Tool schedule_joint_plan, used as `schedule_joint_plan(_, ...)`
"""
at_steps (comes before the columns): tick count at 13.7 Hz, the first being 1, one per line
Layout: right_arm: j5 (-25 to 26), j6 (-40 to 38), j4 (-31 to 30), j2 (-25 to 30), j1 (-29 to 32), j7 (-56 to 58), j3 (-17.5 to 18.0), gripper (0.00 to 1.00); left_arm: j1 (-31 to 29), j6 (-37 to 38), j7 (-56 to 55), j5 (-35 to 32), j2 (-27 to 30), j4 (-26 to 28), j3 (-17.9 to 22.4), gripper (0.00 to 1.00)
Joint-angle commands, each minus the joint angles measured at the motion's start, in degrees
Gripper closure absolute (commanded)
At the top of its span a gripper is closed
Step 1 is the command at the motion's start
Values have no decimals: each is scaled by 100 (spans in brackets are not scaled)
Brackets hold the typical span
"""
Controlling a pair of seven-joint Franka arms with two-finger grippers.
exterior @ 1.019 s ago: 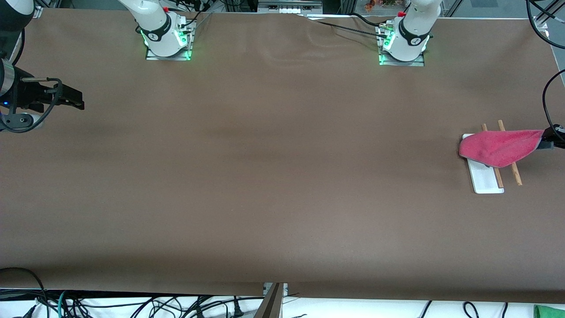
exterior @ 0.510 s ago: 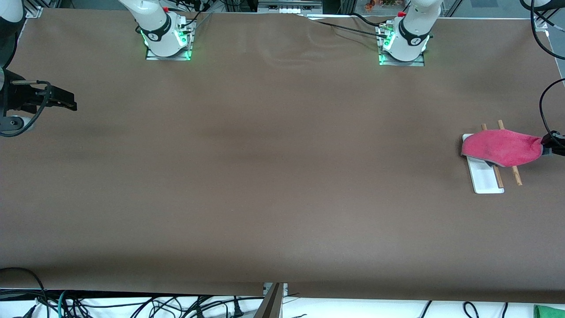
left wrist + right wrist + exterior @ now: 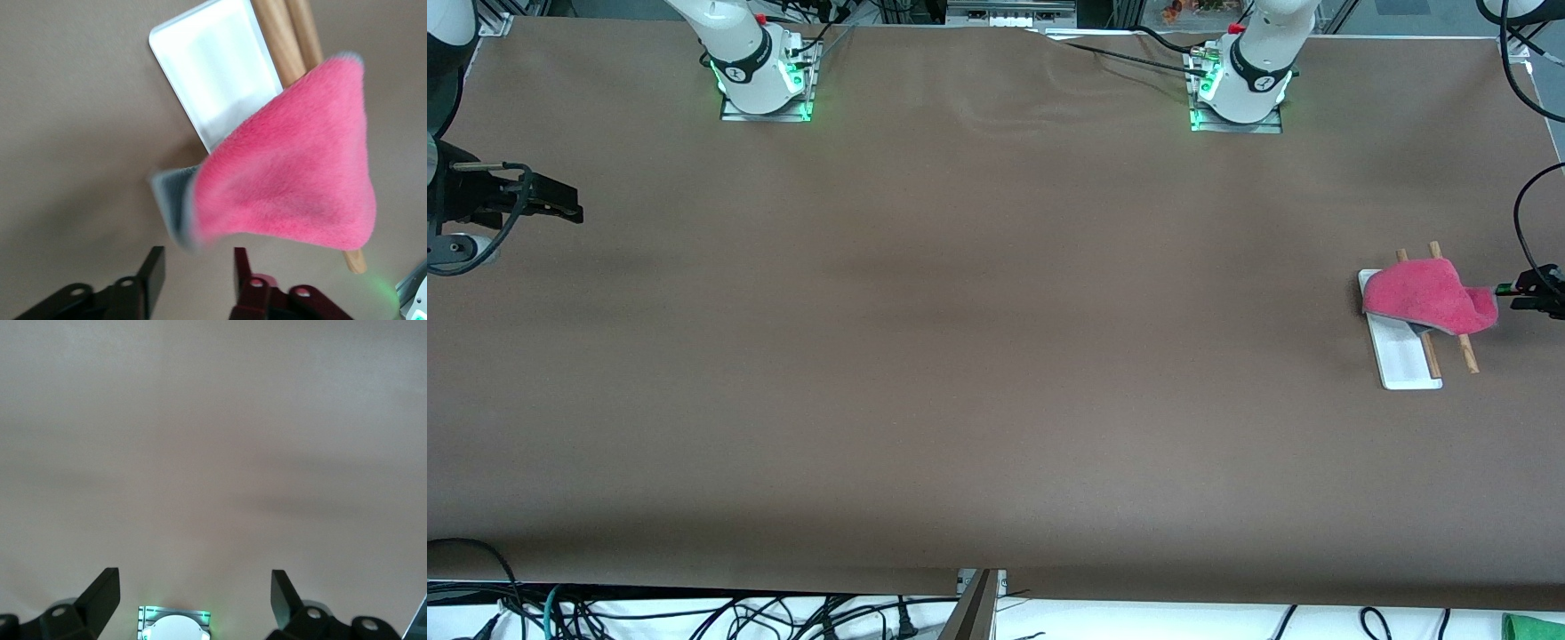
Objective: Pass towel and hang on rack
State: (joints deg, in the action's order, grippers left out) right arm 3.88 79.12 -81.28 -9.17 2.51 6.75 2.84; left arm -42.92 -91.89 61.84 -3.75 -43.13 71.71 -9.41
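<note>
Left gripper (image 3: 193, 270) spread, holding nothing, hanging at the left arm's end of the table just beside the towel (image 3: 1427, 298). Fingers (image 3: 152, 273) apart with a clear gap to the cloth's grey-edged corner, no contact.

Towel draped over both rods of the rack (image 3: 1403, 356), toward the rods' end farther from the front camera; one side sagging onto the white base, the other corner drooping off the rod nearest the gripper. Nearer rod ends left bare.

Handling, judged: soft terry, light, limp; folds and sags under own weight, not fragile, grippy pile so unlikely to slip once pinched. Best hold: the loose hanging corner at the hem, clear of the rods. Risk: tugging could slide it off or shift the light rack.

Right gripper (image 3: 193, 593) spread wide, empty, waiting over bare table at the right arm's end.
</note>
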Motion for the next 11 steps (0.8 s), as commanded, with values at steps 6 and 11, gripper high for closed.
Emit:
schedule_joint_plan(6,-54,24,7,21,22,45,59,0,879,540,-408,-214,1323,45,-96,0)
schedule_joint_plan(11,-54,24,7,-5,22,37,68,0,1987,1049,-2243,-320,1807,54,-140,0)
